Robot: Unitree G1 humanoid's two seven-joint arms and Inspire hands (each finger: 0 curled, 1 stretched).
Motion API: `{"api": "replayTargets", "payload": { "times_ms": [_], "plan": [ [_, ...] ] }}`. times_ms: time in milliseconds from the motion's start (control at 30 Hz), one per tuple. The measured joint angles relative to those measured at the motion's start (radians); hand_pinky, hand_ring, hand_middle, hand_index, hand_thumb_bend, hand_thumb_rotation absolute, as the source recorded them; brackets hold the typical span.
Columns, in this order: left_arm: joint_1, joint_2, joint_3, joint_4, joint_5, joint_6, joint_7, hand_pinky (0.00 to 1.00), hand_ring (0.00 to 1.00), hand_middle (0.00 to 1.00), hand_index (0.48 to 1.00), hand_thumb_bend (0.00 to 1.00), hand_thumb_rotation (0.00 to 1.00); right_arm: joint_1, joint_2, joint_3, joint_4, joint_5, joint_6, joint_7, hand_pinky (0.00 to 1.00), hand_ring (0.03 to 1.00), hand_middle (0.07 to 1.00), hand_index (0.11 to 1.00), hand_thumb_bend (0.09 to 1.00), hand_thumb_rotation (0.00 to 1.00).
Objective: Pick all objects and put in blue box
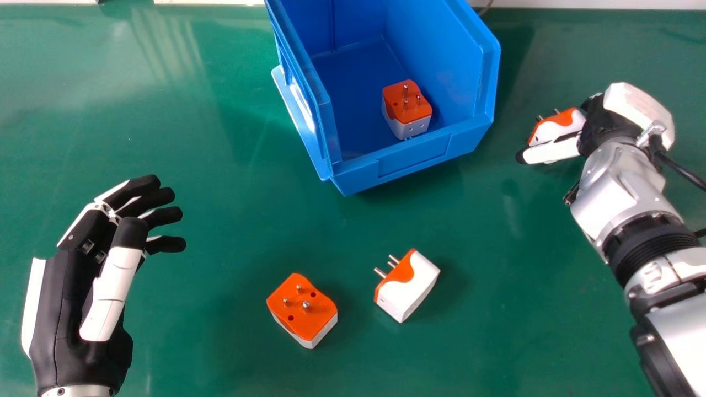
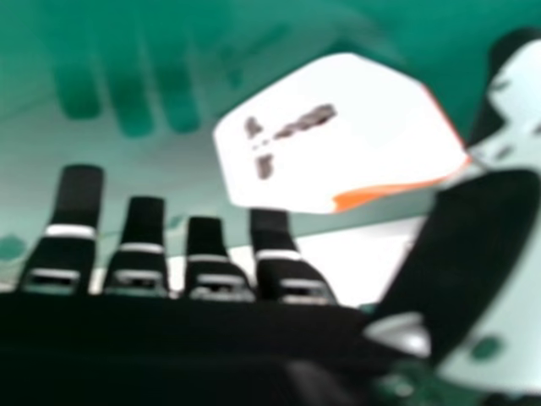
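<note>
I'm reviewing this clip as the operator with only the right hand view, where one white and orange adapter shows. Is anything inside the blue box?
Observer: Yes, an adapter with its prongs up is inside the blue box.
Operator: Anything left on the table nearer the robot?
Observer: Two more, side by side: an orange-topped adapter and a tipped adapter.
Operator: Is the left hand holding one?
Observer: No, the left hand is empty, left of the box.
</note>
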Motion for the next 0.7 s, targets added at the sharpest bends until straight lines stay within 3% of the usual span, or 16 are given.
{"api": "replayTargets", "payload": {
  "times_ms": [100, 400, 700],
  "plan": [
    [0.005, 0.000, 0.000, 0.000, 0.000, 0.000, -0.007, 0.55, 0.67, 0.71, 0.691, 1.00, 0.67, -0.003, 0.001, 0.012, 0.009, 0.000, 0.001, 0.000, 0.76, 0.897, 0.934, 0.861, 0.660, 0.38],
    [0.018, -0.001, 0.000, 0.000, 0.000, -0.001, -0.006, 0.56, 0.68, 0.72, 0.700, 1.00, 0.67, -0.013, 0.004, 0.012, 0.039, 0.008, -0.025, -0.018, 0.70, 0.867, 0.880, 0.786, 0.655, 0.36],
    [0.027, -0.002, 0.000, -0.018, 0.000, -0.001, 0.004, 0.56, 0.68, 0.71, 0.697, 1.00, 0.67, -0.029, 0.007, 0.017, 0.060, 0.008, -0.027, -0.017, 0.61, 0.805, 0.802, 0.696, 0.650, 0.33]
  ]
}}
